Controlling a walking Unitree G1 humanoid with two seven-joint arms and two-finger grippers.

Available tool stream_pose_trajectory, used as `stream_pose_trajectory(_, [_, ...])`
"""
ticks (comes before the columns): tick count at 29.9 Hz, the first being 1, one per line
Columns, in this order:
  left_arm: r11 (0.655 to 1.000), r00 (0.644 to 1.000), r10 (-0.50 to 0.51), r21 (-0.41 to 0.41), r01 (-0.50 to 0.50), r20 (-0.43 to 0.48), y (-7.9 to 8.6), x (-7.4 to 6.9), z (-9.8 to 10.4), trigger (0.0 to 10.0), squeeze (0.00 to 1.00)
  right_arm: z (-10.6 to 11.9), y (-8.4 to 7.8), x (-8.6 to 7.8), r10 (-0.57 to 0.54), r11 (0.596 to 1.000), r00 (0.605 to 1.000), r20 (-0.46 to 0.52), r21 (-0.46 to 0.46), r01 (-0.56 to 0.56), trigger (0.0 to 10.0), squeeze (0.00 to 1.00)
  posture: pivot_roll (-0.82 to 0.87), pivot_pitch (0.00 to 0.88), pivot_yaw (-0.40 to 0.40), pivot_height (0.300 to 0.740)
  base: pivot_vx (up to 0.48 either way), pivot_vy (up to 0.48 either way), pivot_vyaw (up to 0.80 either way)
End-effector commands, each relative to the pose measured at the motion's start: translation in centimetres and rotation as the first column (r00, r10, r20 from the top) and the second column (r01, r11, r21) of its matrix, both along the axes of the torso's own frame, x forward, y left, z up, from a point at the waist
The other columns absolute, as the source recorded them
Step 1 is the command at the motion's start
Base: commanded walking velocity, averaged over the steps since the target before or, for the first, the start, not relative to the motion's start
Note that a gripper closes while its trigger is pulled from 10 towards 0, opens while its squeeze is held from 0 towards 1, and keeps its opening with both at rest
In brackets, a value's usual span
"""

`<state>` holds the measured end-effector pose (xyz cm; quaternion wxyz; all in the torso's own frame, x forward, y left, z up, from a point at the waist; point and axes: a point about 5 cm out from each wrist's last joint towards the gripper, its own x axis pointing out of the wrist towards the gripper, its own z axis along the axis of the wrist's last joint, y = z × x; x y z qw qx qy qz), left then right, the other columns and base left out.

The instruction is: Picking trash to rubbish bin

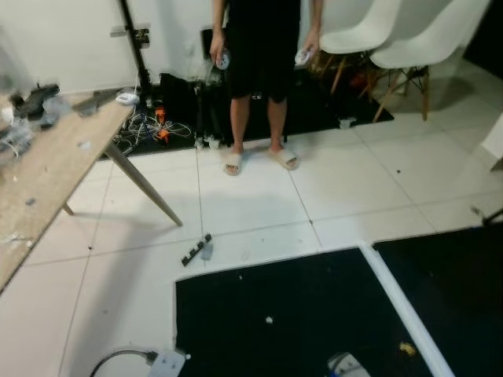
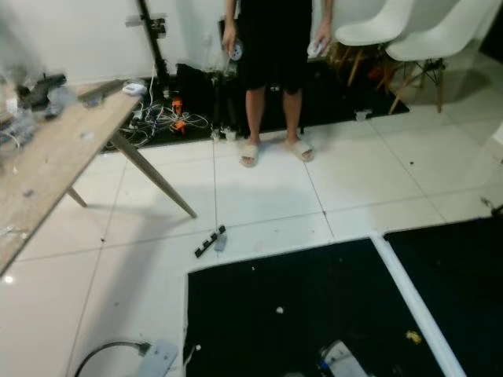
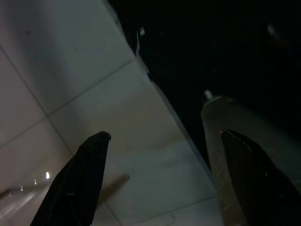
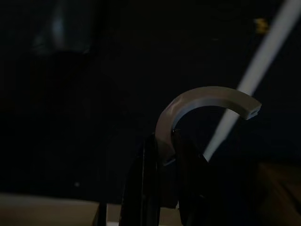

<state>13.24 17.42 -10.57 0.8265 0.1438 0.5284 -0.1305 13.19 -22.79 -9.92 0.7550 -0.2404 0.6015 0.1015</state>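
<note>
In the right wrist view my right gripper (image 4: 163, 143) is shut on a curved grey piece (image 4: 207, 96), a half ring that sticks out past the fingertips over the black mat. In the left wrist view my left gripper (image 3: 165, 135) is open with nothing between its fingers, above the edge where the white tiles meet the black mat (image 3: 225, 56). On the floor lie a short black strip with a grey scrap (image 1: 196, 250), a white speck (image 1: 269, 320) on the mat, and a small yellow scrap (image 1: 406, 348).
A person (image 1: 259, 71) in sandals stands at the back holding controllers. A wooden table (image 1: 47, 181) with slanted legs is on the left, and white chairs (image 1: 409, 39) are at the back right. Cables and a tripod (image 1: 149, 118) line the wall. A white part of my left arm is in view.
</note>
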Motion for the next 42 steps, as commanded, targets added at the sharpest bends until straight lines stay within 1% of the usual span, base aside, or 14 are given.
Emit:
stream_pose_trajectory(1, [1.0,0.999,0.01,0.019,-0.009,-0.046,0.7,-1.4,-0.4,10.0,0.0,-0.2,0.8,-0.1,0.011,1.0,1.0,-0.001,0.024,-0.011,10.0,0.0,-0.06,0.004,0.086,0.74,0.0,0.0,-0.78])
stream_pose_trajectory(11, [1.0,0.998,0.013,0.021,-0.011,-0.053,0.7,-1.7,-0.5,10.0,0.0,-0.2,0.7,-0.1,0.02,1.0,1.0,0.001,0.016,-0.02,10.0,0.0,-0.06,0.005,0.081,0.74,0.0,0.0,-0.79])
stream_pose_trajectory(28, [1.0,0.998,-0.002,0.024,0.003,-0.055,0.7,-1.7,-0.5,10.0,0.0,-0.2,1.2,0.2,0.044,0.999,0.999,0.01,0.01,-0.044,10.0,0.0,-0.05,0.0,0.074,0.74,0.0,0.0,-0.79])
stream_pose_trajectory(35, [1.0,0.998,0.001,0.025,0.001,-0.055,0.8,-1.9,-0.5,10.0,0.0,-0.2,1.2,0.3,0.016,1.0,1.0,0.025,0.019,-0.017,10.0,0.0,-0.05,0.005,0.076,0.74,0.0,0.0,-0.78])
stream_pose_trajectory(38, [1.0,0.999,0.004,0.029,-0.003,-0.054,0.9,-1.9,-0.5,10.0,0.0,0.1,1.5,1.2,-0.05,0.997,0.994,0.092,0.056,0.045,10.0,0.0,-0.04,0.012,0.078,0.74,0.0,0.0,-0.79])
stream_pose_trajectory(41, [0.999,0.998,0.014,0.036,-0.012,-0.055,1.0,-2.0,-0.5,10.0,0.0,0.4,2.8,2.7,-0.127,0.985,0.979,0.162,0.134,0.106,10.0,0.0,-0.04,0.016,0.081,0.74,0.0,0.0,-0.79])
stream_pose_trajectory(42, [0.999,0.998,0.02,0.038,-0.018,-0.056,1.1,-2.0,-0.5,10.0,0.0,0.7,3.4,3.6,-0.149,0.979,0.97,0.192,0.169,0.117,10.0,0.0,-0.05,0.017,0.083,0.74,0.0,0.0,-0.79])
